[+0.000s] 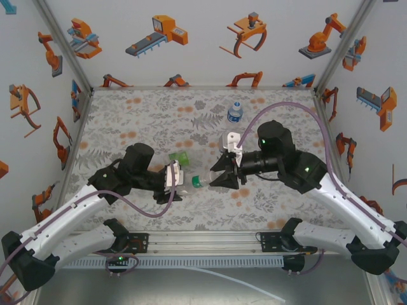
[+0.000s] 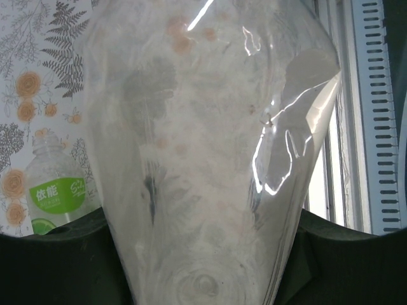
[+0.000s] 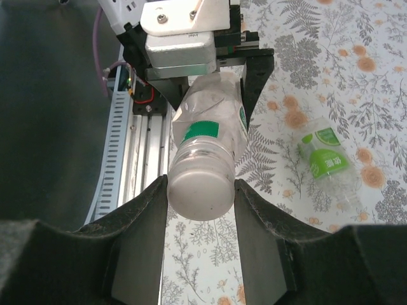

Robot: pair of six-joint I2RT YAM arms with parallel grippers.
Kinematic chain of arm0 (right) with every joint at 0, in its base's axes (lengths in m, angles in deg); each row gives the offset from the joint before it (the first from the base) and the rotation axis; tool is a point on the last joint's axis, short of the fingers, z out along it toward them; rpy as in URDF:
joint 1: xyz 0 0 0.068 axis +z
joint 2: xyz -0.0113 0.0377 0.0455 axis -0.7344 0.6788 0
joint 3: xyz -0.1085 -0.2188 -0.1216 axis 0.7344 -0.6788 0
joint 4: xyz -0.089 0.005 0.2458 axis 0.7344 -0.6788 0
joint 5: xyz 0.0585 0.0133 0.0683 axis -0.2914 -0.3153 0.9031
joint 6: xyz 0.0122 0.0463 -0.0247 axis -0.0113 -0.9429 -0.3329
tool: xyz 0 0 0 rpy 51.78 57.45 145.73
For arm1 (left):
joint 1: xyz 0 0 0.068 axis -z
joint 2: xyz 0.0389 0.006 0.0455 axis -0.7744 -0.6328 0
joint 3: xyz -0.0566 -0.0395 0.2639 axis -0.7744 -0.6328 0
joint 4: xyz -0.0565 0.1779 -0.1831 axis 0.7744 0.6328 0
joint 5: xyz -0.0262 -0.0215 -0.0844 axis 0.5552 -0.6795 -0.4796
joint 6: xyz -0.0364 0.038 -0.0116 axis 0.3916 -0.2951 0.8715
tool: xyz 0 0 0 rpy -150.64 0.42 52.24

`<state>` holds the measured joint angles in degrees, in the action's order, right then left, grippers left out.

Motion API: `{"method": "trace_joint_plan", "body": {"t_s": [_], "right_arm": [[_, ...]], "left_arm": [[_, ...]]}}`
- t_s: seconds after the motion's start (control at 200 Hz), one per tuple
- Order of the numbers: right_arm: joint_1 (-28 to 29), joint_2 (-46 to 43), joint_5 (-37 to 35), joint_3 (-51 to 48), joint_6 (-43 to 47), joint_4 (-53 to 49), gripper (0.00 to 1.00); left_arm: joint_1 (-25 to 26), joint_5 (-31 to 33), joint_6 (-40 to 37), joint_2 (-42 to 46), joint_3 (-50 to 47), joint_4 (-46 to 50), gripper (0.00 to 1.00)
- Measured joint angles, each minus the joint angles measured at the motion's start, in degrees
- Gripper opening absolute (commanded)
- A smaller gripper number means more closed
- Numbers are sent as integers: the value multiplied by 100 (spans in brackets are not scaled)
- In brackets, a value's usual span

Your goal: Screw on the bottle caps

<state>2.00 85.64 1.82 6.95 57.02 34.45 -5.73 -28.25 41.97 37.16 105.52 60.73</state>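
Note:
A clear bottle (image 3: 206, 136) with a green band hangs tilted above the table between the two arms. My left gripper (image 1: 180, 182) is shut on its body, and the bottle's clear wall (image 2: 203, 159) sits close up between those fingers (image 2: 44, 267). My right gripper (image 3: 200, 185) is shut on the whitish cap (image 3: 197, 198) at the bottle's neck, one finger pressed on each side. A second bottle (image 3: 325, 159) with a green-and-white label lies on the table beside them and is also in the left wrist view (image 2: 57, 197). A blue-labelled bottle (image 1: 235, 112) stands upright at the back.
The floral table top (image 1: 127, 127) is walled on three sides. A metal rail (image 1: 210, 241) with the arm bases runs along the near edge. The lying green-labelled bottle (image 1: 179, 159) is just behind the left gripper.

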Motion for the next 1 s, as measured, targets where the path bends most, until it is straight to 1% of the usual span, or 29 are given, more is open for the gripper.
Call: {"method": "trace_joint_plan", "body": {"t_s": [0.401,0.531,0.696,0.896,1.001], "right_arm": [[116,55,-116,50,258,-85,15],[122,55,-44,63,365,-96,12],[160,55,37,122,507,-127,11],[186,52,31,127,564,-129,5],[192,55,-111,127,358,-127,1]], "left_arm": [[-4,-109,129,-7,0,133,0],[-4,-205,164,-7,0,146,0],[-4,-363,225,-2,0,109,0],[-4,-420,295,-24,-2,109,0],[-4,-391,348,-39,-2,50,0]]}}
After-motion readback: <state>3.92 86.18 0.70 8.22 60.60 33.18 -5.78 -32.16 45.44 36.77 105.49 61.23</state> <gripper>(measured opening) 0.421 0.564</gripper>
